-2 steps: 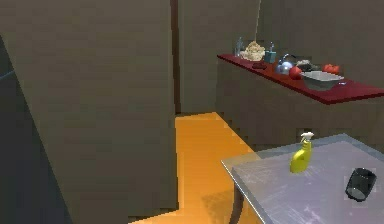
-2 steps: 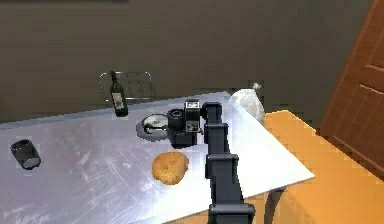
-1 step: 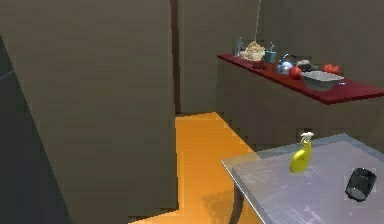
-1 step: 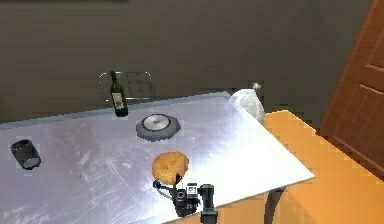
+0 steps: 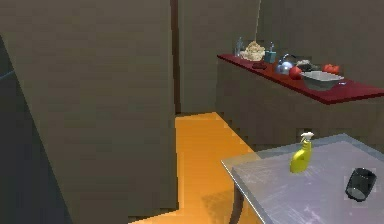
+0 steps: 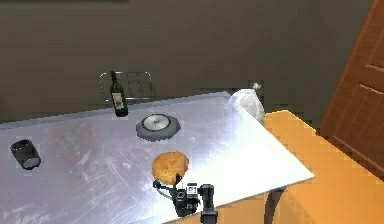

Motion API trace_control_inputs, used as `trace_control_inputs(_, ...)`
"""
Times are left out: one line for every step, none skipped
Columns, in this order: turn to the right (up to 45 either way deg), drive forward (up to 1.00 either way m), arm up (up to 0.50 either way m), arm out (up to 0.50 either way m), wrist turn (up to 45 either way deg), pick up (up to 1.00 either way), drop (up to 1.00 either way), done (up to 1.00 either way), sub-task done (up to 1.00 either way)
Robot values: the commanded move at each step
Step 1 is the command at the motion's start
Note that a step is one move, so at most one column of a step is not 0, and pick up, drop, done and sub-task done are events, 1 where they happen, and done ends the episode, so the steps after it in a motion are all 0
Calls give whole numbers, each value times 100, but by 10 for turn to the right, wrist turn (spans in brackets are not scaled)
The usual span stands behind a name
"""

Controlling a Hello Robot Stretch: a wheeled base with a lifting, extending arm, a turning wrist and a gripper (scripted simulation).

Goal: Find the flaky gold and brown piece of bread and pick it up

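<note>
Brushed grey metal forms the table [image 6: 90, 170] that runs across the arm side view. Reading from the left, there is a small dark cup-like object [image 6: 25, 153] near the edge, then a dark bottle [image 6: 119, 95] upright at the far side, then a round grey dish [image 6: 159, 125] lying flat toward the middle. Just nearer than the dish, and apart from it, sits the piece of bread [image 6: 170, 165], a rounded gold and brown lump resting on the tabletop close to the near edge. The gripper [image 6: 181, 196] shows right below it in the picture and a touch to the right, at the end of the arm [image 6: 211, 212]. So the bread lies straight out along the line of reach, a shade toward the picture's left. Whether the fingers touch it cannot be told, nor whether the gripper has hold of anything (the bread sits on the table right at its far end). The lump looks about as wide as it is deep, so no long axis seems to dictate the approach. The coming move is probably short: a little more extension, perhaps a slight leftward correction. Farther right a crumpled white bag [image 6: 247, 102] stands at the table's far corner, well apart from the bread, before a brown wooden door [image 6: 362, 80].
</note>
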Motion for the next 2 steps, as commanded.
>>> trace_control_inputs(0,0,10,0,0,0,0,0,0)
trace_control_inputs(0,0,0,0,0,0,0,100,0)
